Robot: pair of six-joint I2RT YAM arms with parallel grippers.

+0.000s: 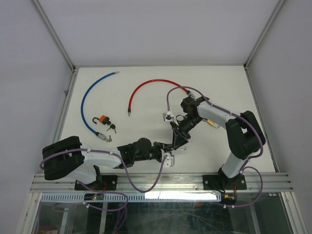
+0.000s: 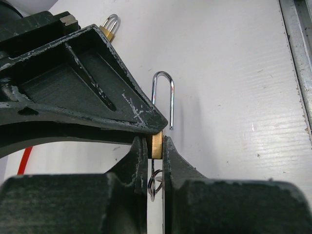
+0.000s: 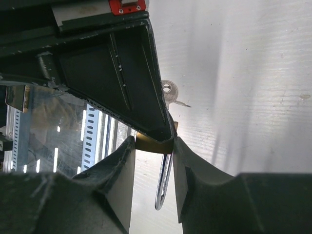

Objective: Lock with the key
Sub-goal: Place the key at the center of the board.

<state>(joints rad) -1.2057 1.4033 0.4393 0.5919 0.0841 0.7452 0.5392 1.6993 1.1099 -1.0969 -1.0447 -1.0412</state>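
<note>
Where arms meet in top view, left gripper [image 1: 173, 147] and right gripper [image 1: 179, 138] sit tip to tip. Left wrist: jaws clamped on brass padlock [image 2: 157, 145] (shackle [image 2: 172, 105] open, beyond tips). Right wrist: jaws clamped on padlock too, key [image 3: 170, 94] beyond.

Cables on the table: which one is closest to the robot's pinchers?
The red cable: it arcs just beyond the right gripper, while the blue cable lies far left beside the orange padlock.
</note>
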